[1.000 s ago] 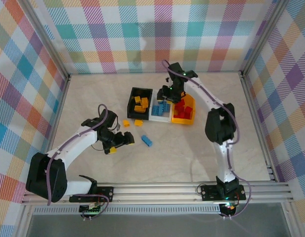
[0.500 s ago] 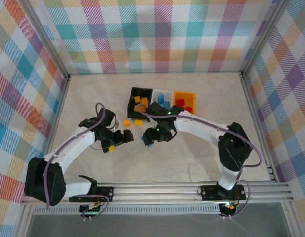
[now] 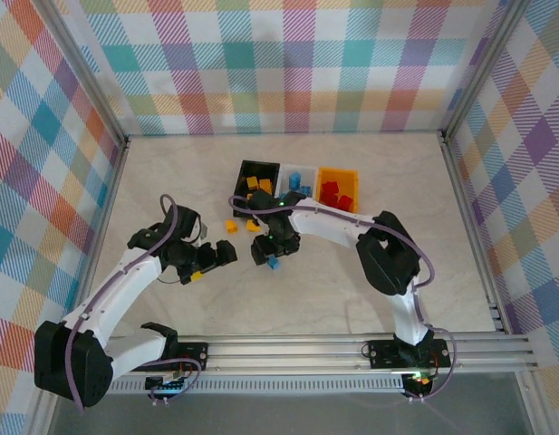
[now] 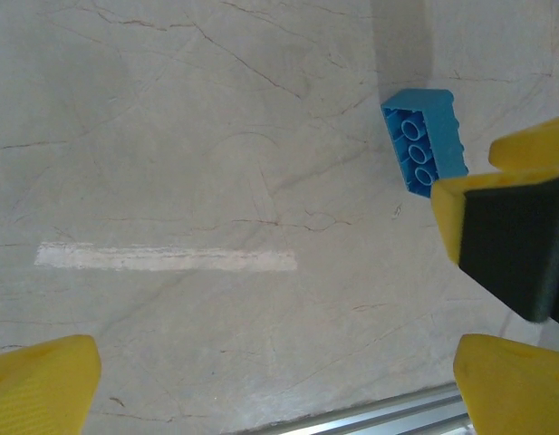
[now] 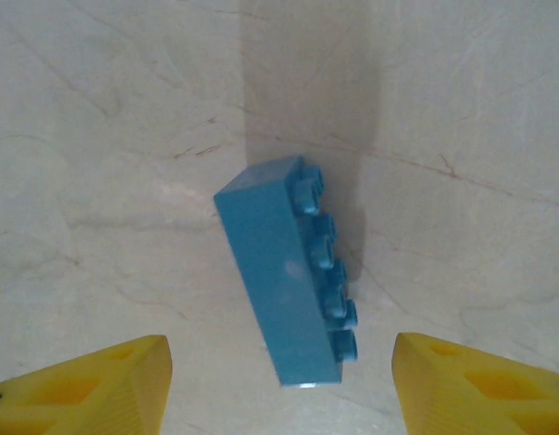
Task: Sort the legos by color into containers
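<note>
The blue brick (image 5: 281, 285) lay centred just ahead of the right gripper's (image 5: 279, 385) parted jaws (untouched, studs toward the right one), while the left gripper (image 4: 279, 390), spread wide and empty, had it ahead to its right.

- Black bin (image 3: 245, 169) holds yellow-orange bricks (image 3: 258, 187).
- White bin (image 3: 309, 177), at its 3 o'clock, holds blue bricks (image 3: 295, 178).
- Yellow-orange bin (image 3: 339, 169), farther toward 3 o'clock, holds red bricks (image 3: 332, 192).
- Loose blue brick (image 3: 274, 263) (image 5: 284, 285) (image 4: 424, 140) lies on its side at the black bin's 6 o'clock.
- Two loose yellow-orange bricks (image 3: 231, 226) lie at its 7 o'clock.
</note>
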